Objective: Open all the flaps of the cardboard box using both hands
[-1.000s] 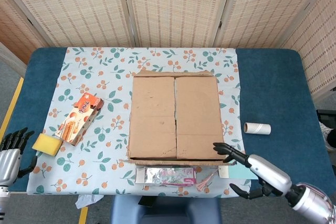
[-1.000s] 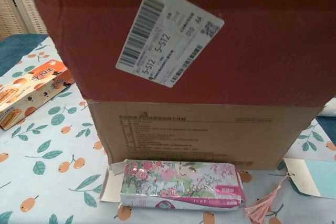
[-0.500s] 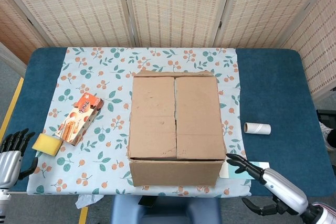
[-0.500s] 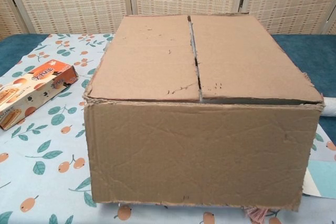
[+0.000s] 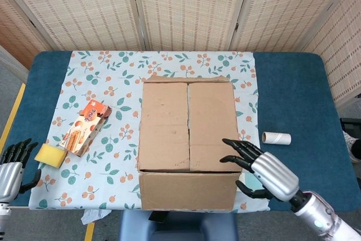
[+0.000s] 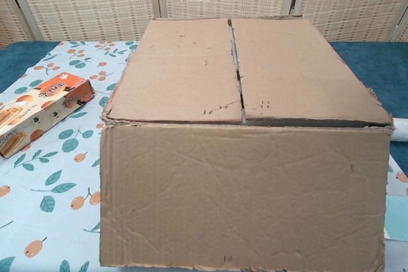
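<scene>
Right hand (image 5: 265, 169) over cardboard box (image 5: 187, 125) near-right corner.

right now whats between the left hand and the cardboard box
In the head view, a yellow sponge and an orange snack box lie on the tablecloth between the left hand and the cardboard box.

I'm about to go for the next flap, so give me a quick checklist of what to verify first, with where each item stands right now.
1. Near flap hangs down the front of the cardboard box: ok.
2. Two top flaps lie flat, seam shut, not yet opened: not ok.
3. Right hand, fingers spread, holds nothing, over the box's near right corner: ok.
4. Left hand at the table's left edge, far from the box: not ok.
5. Snack box and sponge lie clear of the box's left side: ok.
6. Far flap's state: cannot tell.
</scene>
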Motion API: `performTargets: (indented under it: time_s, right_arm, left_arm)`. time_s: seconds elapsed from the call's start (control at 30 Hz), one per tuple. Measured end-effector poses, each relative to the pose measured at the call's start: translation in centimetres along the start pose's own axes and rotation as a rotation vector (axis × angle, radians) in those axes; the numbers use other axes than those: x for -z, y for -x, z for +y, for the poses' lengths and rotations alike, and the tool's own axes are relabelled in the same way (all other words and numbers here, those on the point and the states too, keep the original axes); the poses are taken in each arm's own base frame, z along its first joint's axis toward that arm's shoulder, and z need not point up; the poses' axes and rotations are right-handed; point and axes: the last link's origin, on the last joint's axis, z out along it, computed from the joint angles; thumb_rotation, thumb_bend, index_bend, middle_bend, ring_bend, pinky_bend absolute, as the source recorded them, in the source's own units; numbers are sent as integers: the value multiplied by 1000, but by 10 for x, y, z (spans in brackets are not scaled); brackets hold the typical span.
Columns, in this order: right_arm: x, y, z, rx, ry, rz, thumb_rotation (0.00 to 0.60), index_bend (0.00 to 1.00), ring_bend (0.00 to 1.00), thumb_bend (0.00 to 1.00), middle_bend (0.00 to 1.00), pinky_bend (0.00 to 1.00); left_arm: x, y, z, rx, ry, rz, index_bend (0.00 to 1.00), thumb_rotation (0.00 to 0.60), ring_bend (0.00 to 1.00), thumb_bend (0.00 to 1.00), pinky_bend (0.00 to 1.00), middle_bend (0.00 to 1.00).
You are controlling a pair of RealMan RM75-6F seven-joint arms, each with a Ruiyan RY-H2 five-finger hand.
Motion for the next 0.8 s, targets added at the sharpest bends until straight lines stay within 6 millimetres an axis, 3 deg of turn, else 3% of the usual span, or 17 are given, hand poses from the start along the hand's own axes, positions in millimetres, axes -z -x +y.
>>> performTargets:
  time_s: [0.13, 0.33, 0.63, 0.8]
  right_arm:
    - [-34, 2, -4, 195, -6, 15, 598, 425, 0, 485, 0, 0]
    - [-86, 11, -14, 428, 8, 26, 515, 531, 0, 436, 0, 0]
    - [-164, 41, -41, 514, 12, -24, 427, 587, 0, 261, 0, 0]
    - [-189, 47, -46, 546, 21, -21, 394, 654, 0, 234, 0, 0]
  left_arm:
    - [1, -3, -2, 32, 10, -1, 139, 600, 8, 507, 0, 92]
    - [5, -7, -6, 66, 26, -1, 139, 600, 8, 506, 0, 92]
    - [5, -8, -10, 89, 33, -12, 139, 600, 7, 506, 0, 92]
    - [5, -9, -12, 98, 37, -12, 139, 600, 7, 505, 0, 92]
